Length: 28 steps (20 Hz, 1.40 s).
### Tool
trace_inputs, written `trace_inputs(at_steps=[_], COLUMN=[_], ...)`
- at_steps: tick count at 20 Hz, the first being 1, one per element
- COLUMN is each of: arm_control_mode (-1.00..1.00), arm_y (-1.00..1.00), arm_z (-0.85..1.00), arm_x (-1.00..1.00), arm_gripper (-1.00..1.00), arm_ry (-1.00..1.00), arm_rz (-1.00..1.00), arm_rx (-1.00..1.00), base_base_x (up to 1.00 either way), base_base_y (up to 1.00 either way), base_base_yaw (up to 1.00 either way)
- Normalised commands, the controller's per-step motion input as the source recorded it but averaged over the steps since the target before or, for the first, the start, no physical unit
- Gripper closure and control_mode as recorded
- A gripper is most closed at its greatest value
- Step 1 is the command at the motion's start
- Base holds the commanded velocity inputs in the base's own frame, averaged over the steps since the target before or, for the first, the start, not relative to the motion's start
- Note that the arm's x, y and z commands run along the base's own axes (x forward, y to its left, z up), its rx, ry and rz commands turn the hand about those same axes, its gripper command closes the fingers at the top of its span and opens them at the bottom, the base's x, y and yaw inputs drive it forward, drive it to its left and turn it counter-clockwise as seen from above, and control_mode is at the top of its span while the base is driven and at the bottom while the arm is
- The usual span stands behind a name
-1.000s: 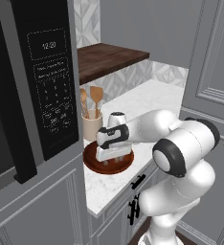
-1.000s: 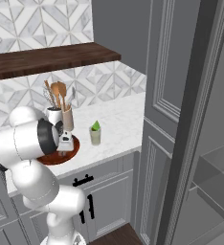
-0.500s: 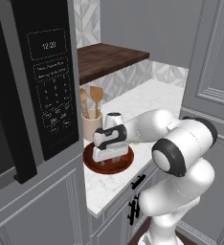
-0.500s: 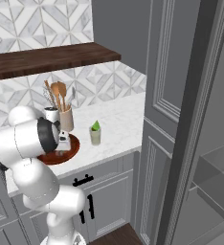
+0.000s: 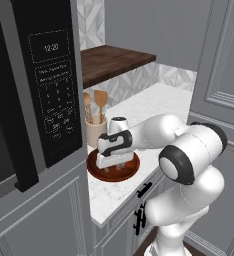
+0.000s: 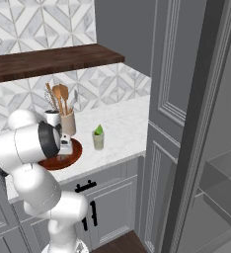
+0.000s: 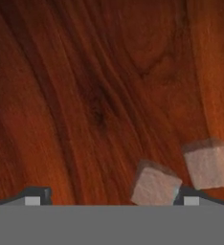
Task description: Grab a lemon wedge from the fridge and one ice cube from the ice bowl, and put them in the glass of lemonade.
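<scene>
1. Ice cube (image 7: 154,185): a pale cube lying on the wooden floor of the ice bowl (image 7: 95,95), in the hand view just inside one of the two dark fingertips (image 7: 189,197) and touching or nearly touching it; it sits between the two tips, close to that one.
2. A second ice cube (image 7: 208,163) lies just beyond that same fingertip, outside the gap, near the first cube but apart from it.
3. The hand (image 5: 114,159) is released, its two tips spread as wide as the hand view shows them, one at each lower corner, and nothing is clasped between them.
4. In the left base view the hand points down into the ice bowl (image 5: 96,172), very low over its floor; whether the tips touch the wood I cannot tell.
5. The ice bowl (image 6: 70,155) rests on the white marble bench (image 6: 122,131), near its front edge.
6. Beyond the hand, just behind the bowl, stands a beige crock (image 5: 94,132) with wooden spatulas.
7. The glass of lemonade (image 6: 98,140) stands on the bench well to one side of the hand, apart from the bowl, with the green lemon wedge (image 6: 98,130) at its mouth.
8. A dark wooden shelf (image 6: 48,59) runs along the tiled wall above the hand.
</scene>
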Motion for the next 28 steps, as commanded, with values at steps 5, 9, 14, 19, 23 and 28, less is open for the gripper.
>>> trace_inputs(at_steps=[5,9,14,19,23,28], arm_control_mode=[-1.0,-1.0,-1.0,-1.0,-1.0,-1.0], arm_y=[0.0,0.0,0.0,0.0,-0.06,0.0], arm_z=[0.05,-0.01,-0.05,-0.1,0.0,0.0], arm_x=[0.0,0.05,0.12,0.0,-0.31,0.0], arm_gripper=[-1.0,-1.0,-1.0,-1.0,-1.0,-1.0], arm_ry=[-0.06,-0.01,0.0,0.0,-0.02,-0.05], arm_rz=[0.0,0.0,0.0,0.0,0.0,0.0], arm_rx=[0.0,0.0,0.0,0.0,0.0,0.0], base_base_x=[0.0,0.0,0.0,0.0,0.0,0.0], base_base_y=[0.0,0.0,0.0,0.0,0.0,0.0], base_base_yaw=[0.0,0.0,0.0,0.0,0.0,0.0])
